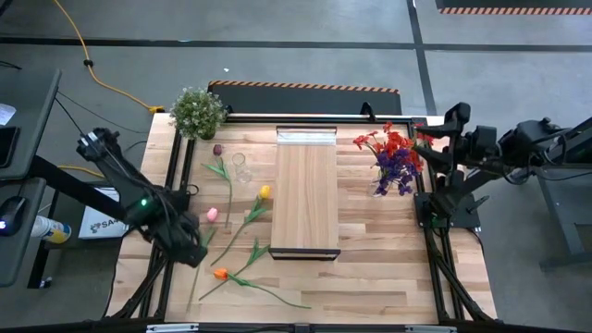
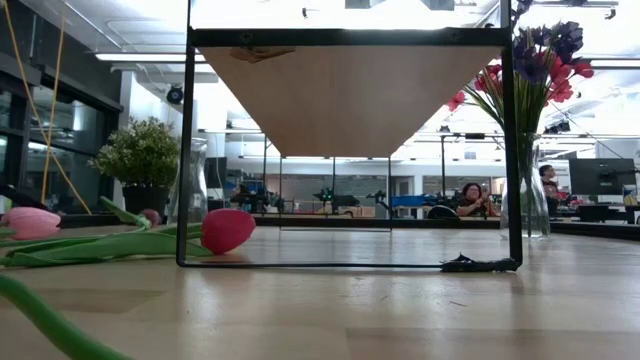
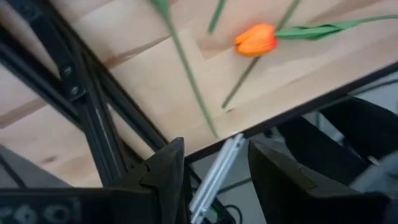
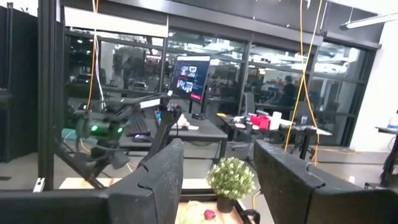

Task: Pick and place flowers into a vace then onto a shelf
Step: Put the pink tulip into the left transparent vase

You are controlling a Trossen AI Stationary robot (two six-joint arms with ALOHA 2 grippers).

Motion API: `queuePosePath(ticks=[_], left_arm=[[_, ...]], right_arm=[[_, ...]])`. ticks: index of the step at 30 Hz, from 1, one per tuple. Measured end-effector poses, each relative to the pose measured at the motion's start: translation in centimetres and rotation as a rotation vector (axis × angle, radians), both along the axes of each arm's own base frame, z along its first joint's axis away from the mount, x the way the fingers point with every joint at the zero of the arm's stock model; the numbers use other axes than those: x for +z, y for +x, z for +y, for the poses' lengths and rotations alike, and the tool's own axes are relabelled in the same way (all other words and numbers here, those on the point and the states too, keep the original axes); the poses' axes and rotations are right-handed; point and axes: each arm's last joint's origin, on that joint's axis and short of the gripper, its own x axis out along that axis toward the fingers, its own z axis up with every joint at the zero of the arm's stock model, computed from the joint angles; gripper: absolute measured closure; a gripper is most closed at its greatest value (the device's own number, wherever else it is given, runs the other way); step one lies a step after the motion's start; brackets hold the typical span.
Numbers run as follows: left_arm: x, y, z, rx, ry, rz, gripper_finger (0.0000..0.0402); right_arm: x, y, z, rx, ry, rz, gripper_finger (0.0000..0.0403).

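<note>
Left gripper hangs low over the near left corner of the surface, and its two dark fingers are spread apart with nothing between them. In the left wrist view they point past the edge of the wood, where a black frame rail runs along the side.

Just beside that gripper lies an orange flower with a long green stem. The left wrist view shows the same orange flower flat on the wood, with other thin stems crossing near it. A little farther in lie a pink flower and a yellow flower, both flat on the surface. Farther still is a dark maroon flower, next to an empty clear glass vase.

The shelf sits in the middle of the surface, running from near to far, and nothing rests on top of it. In the low view it stands on a thin black frame, and a red flower lies by the frame's foot.

On the other side of the shelf stands a second vase full of red and purple flowers.

At the far left corner sits a bushy potted plant.

Right gripper is held up near the far right corner, close to the red and purple flowers. Its fingers are partly open and hold nothing.

Beyond the surface, a person sits at a desk in the room.
</note>
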Motion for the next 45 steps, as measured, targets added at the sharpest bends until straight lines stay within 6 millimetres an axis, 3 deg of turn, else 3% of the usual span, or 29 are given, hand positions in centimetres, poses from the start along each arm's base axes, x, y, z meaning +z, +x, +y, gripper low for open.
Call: queuePosePath(ticks=[8,20,41,45], left_arm=[[-1.1,-0.2,-1.8,0.058,0.098,0.007,0.0190],[-2.5,1.0,-2.6,0.096,0.219,-0.046,0.0190],[-7.3,3.0,-5.3,0.076,0.385,0.102,0.0190],[-9.1,2.9,-5.3,0.095,0.373,0.141,0.0190]], right_arm=[[0.0,0.2,0.1,0.006,0.003,0.002,0.0218],[-0.1,0.6,0.4,0.040,0.035,0.005,0.0219],[-0.1,0.7,0.6,0.102,0.023,0.000,0.0218],[-0.1,0.7,0.6,0.102,0.023,0.000,0.0219]])
